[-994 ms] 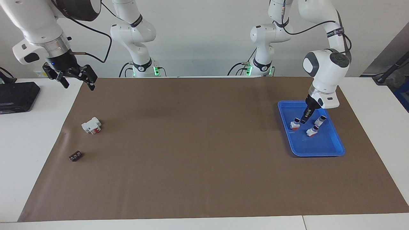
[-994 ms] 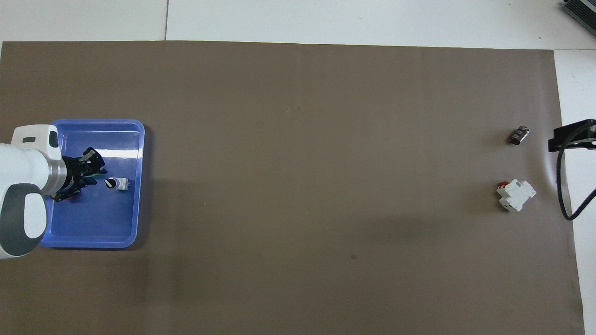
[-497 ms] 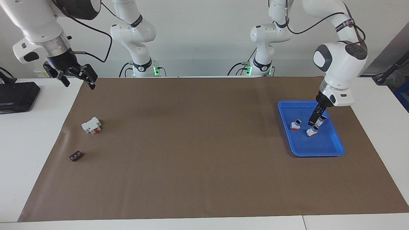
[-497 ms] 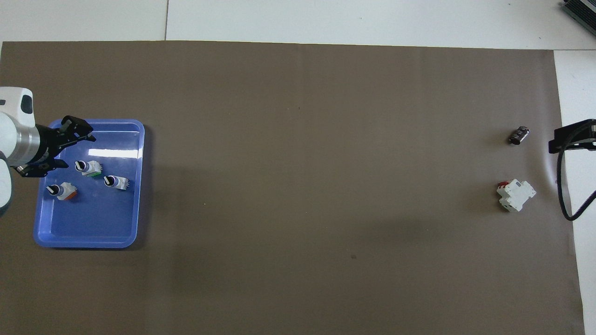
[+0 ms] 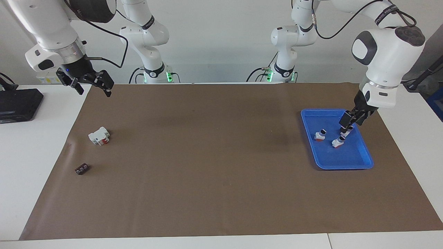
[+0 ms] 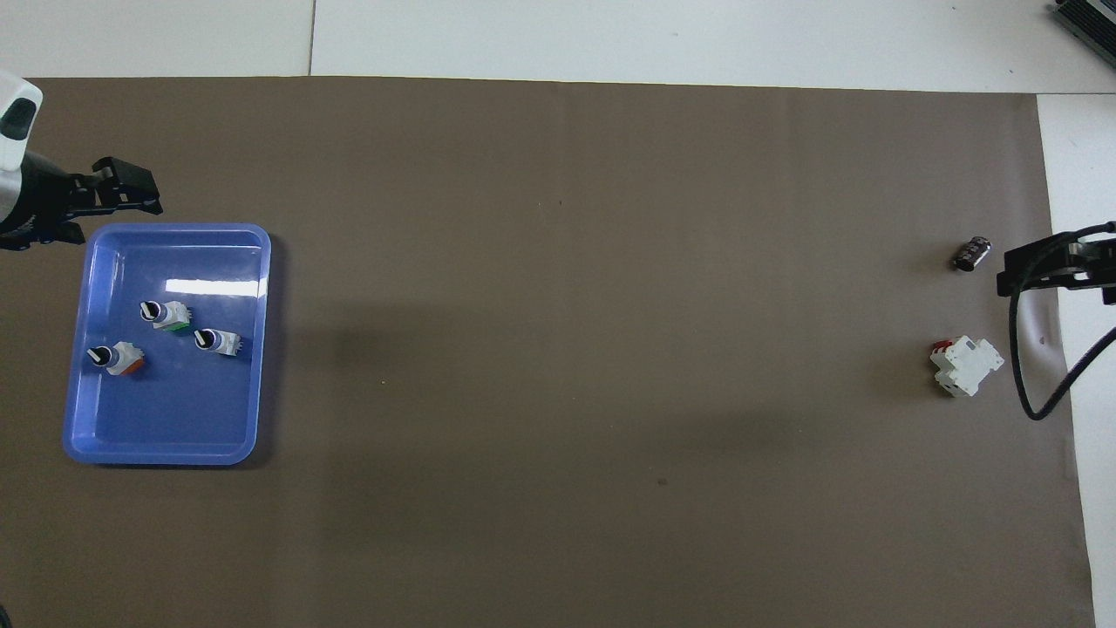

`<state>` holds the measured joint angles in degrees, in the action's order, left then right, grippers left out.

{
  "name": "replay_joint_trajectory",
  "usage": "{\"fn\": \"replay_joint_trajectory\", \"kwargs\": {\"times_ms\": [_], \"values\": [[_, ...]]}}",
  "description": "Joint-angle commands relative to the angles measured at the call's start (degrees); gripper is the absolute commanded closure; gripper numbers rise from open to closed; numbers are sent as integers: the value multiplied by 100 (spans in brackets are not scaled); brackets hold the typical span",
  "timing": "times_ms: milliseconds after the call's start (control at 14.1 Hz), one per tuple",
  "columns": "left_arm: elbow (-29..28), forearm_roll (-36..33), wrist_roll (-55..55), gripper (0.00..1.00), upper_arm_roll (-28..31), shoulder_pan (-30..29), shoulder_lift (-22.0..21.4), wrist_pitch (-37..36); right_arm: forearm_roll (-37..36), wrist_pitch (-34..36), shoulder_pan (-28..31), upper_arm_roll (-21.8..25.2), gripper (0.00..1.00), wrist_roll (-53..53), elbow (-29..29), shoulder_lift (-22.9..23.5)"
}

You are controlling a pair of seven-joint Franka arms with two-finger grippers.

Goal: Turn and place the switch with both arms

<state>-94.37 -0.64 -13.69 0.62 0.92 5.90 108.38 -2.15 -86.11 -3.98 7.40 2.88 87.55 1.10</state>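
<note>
Switch: you'll find the switch [image 6: 166,314] lying in the blue tray [image 6: 166,440], the one with a green face at one end and a black knob at the other. It sits nearer the tray's farther rim than its two neighbours. Nothing grips it.

Tray neighbours: an orange-faced switch [image 6: 114,358] lies toward the tray's outer wall; a white-ended switch [image 6: 217,341] lies toward the wall that faces the table's middle. All three are apart from each other.

Tray: it rests on the brown mat [image 6: 558,349] at the left arm's end of the table.

Left gripper: your left gripper [image 5: 349,120] hangs in the air over the tray, beyond the switches. Its fingers stand apart and they carry nothing. In the overhead view the same gripper [image 6: 113,187] shows over the tray's farther edge.

Right gripper: your right gripper [image 5: 94,84] hangs up by the middle of the mat's edge at the right arm's end. The fingers are spread and empty. This arm waits.

Other items: a white block with a red tab [image 5: 99,136] lies on the mat at the right arm's end. A small dark piece [image 5: 82,169] lies farther from the robots than the block, well apart from it. A black box [image 5: 19,104] sits on the white table [image 5: 31,166] off the mat.
</note>
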Motion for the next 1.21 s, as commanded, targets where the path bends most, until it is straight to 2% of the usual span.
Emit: {"fn": "replay_joint_trajectory", "kwargs": {"times_ms": [0, 71, 142, 497, 639, 1136], "values": [[296, -50, 1085, 9, 52, 32, -238, -737, 101, -90, 169, -45, 0, 81, 201, -163], [306, -50, 1148, 9, 43, 40, -308, -843, 110, -72, 387, -315, 0, 81, 201, -163], [306, -41, 1149, 9, 26, 40, -344, -958, 110, -55, 424, -388, 0, 98, 193, -163], [279, -33, 1702, 6, 60, 14, -844, -1538, 110, -98, 231, -371, 0, 116, 464, -365], [270, -24, 1782, 1, 87, -30, -898, -1802, 101, -107, 39, -223, 0, 125, 474, -400], [314, -32, 1773, 0, 52, 31, -898, -1811, 101, -107, 55, -160, 0, 107, 483, -400]]}}
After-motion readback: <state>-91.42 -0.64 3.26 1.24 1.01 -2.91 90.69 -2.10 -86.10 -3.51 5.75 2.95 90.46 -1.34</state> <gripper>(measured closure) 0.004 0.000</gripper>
